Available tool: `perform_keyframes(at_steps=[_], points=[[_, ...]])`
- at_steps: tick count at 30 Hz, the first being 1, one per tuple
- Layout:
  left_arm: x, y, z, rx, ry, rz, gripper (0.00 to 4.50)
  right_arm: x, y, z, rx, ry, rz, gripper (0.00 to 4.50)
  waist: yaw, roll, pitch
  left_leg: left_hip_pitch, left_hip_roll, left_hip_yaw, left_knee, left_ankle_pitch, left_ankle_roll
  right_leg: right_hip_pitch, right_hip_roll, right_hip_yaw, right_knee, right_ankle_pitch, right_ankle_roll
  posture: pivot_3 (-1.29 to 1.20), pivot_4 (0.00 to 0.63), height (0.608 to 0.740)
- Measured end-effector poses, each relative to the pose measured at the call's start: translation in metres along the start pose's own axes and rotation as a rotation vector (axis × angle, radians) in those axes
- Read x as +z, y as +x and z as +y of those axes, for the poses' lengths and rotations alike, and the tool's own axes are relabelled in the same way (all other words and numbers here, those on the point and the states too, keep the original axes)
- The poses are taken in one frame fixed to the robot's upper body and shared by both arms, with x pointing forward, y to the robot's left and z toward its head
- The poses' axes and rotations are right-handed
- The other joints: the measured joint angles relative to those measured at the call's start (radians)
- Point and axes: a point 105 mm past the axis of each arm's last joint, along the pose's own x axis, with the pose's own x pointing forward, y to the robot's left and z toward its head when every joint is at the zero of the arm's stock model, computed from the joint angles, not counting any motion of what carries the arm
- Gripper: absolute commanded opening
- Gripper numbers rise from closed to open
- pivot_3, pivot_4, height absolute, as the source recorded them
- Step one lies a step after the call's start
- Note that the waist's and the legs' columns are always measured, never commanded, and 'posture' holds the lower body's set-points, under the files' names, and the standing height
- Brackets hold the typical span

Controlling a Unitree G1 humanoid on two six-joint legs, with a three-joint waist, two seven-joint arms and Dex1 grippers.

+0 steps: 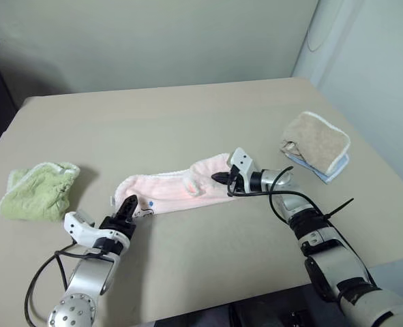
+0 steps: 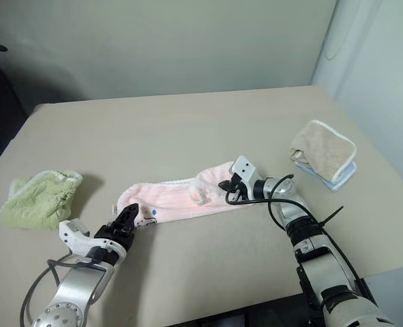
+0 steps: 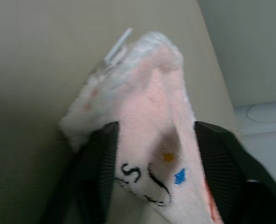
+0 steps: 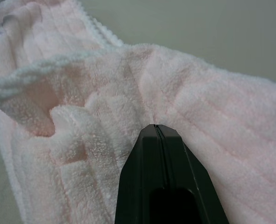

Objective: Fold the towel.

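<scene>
Where the tabletop [image 1: 187, 116] comes nearest the robot, the left claw [image 1: 127, 207] sits at the left end of the towel [image 1: 174, 187], its two black fingers [image 3: 98, 163] standing on either side of a raised pink corner. That corner fills the gap between them and bears a small dark printed motif [image 3: 145, 179] with blue and orange specks; the fingers flank the cloth closely, yet whether they actually pinch it cannot be told. A little farther in and to the right, the right claw [image 1: 218, 178] is clenched, both fingers pressed together with a pinch of the towel's pink pile caught at their tips, at the towel's right end. Between the two claws the towel lies as a long, rumpled pale pink band on the tabletop, its white trim showing along the far edge and a bunched fold rising just beside the right claw. Well off to the left lies a crumpled light green towel [image 1: 37, 191]. Farther back on the right, near the tabletop's edge, a folded tan towel [image 1: 317, 142] with white edging rests on a pale blue cloth [image 1: 324, 172].
</scene>
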Motion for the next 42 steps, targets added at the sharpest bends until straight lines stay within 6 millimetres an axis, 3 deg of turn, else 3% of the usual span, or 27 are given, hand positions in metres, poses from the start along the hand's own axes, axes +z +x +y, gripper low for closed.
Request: perform_keyframes(at_steps=[4,5,10,14,20,24,26,29,32,39,40,42], points=[[0.000,-0.001,0.003,0.021,0.001,-0.011,0.18,0.002,0.001,0.000,-0.002,-0.006,-0.007,0.00,0.000,-0.001,0.001,0.000,0.000,0.000,0.000,-0.002,0.001,0.000,0.000,0.001,-0.001,0.000,0.000,0.00,0.150,0.740],[-0.001,-0.001,0.002,0.017,0.001,-0.012,0.05,0.003,0.001,0.001,-0.002,-0.008,-0.009,0.00,0.000,0.000,0.001,0.000,0.000,0.000,0.000,-0.002,0.001,0.000,0.000,0.001,0.000,0.000,0.000,0.00,0.150,0.740],[0.001,-0.002,0.000,0.002,0.018,-0.029,0.05,0.002,0.000,0.002,-0.004,-0.008,-0.012,0.00,-0.002,0.000,0.001,0.000,0.000,0.000,0.000,-0.004,0.005,-0.001,0.001,0.001,0.000,-0.001,0.000,0.00,0.150,0.740],[0.003,-0.008,-0.006,-0.072,0.221,-0.018,0.05,0.004,-0.001,0.002,-0.010,-0.011,-0.018,0.00,0.000,-0.005,0.004,-0.002,0.002,-0.002,0.000,-0.005,0.003,-0.002,0.003,0.000,0.000,-0.001,-0.001,0.00,0.150,0.740],[0.008,-0.015,-0.068,-0.399,0.622,-0.009,0.05,0.009,-0.003,0.000,-0.019,-0.010,-0.028,0.00,0.018,-0.008,0.005,-0.009,0.003,-0.007,0.002,-0.006,-0.010,-0.006,0.004,-0.002,0.000,0.000,0.000,0.00,0.150,0.740],[0.007,-0.017,-0.089,-0.502,0.665,-0.015,0.05,0.008,-0.005,-0.001,-0.030,0.003,-0.032,0.00,0.018,-0.008,0.006,-0.010,0.003,-0.006,0.003,-0.005,-0.011,-0.007,0.002,-0.002,0.000,0.000,0.000,0.00,0.150,0.740],[0.006,-0.017,-0.090,-0.503,0.561,-0.021,0.05,0.009,-0.007,-0.003,-0.040,0.007,-0.038,0.00,0.018,-0.008,0.006,-0.011,0.003,-0.006,0.003,-0.005,-0.011,-0.008,0.002,-0.002,0.000,0.000,0.001,0.00,0.150,0.740],[0.004,-0.017,-0.082,-0.438,0.360,-0.017,0.69,0.009,-0.007,-0.004,-0.050,0.006,-0.039,0.00,0.014,-0.008,0.006,-0.012,0.003,-0.005,0.002,-0.005,-0.013,-0.009,0.002,-0.002,0.000,0.000,0.001,0.00,0.150,0.740],[0.007,-0.013,-0.054,-0.251,0.207,-0.032,1.66,0.009,-0.007,-0.004,-0.054,0.005,-0.038,0.00,0.013,-0.009,0.006,-0.012,0.003,-0.006,0.002,-0.004,-0.013,-0.009,0.002,-0.003,0.000,0.000,0.001,0.00,0.150,0.740],[0.015,-0.018,-0.034,0.017,0.170,-0.077,4.23,0.001,-0.007,-0.006,-0.057,0.010,-0.024,0.00,0.014,-0.009,0.006,-0.011,0.004,-0.005,0.003,-0.004,-0.013,-0.008,0.000,-0.002,0.000,0.002,0.003,0.00,0.150,0.740],[0.014,-0.021,-0.032,0.048,0.171,-0.077,4.48,0.002,-0.006,-0.007,-0.057,0.008,-0.024,0.00,0.014,-0.009,0.006,-0.011,0.003,-0.005,0.003,-0.004,-0.013,-0.008,0.000,-0.002,0.000,0.002,0.003,0.00,0.150,0.740],[0.011,-0.024,-0.027,0.105,0.169,-0.075,4.48,0.002,-0.005,-0.008,-0.055,0.006,-0.021,0.00,0.014,-0.009,0.006,-0.011,0.003,-0.005,0.003,-0.004,-0.013,-0.008,-0.001,-0.002,0.000,0.002,0.003,0.00,0.150,0.740]])
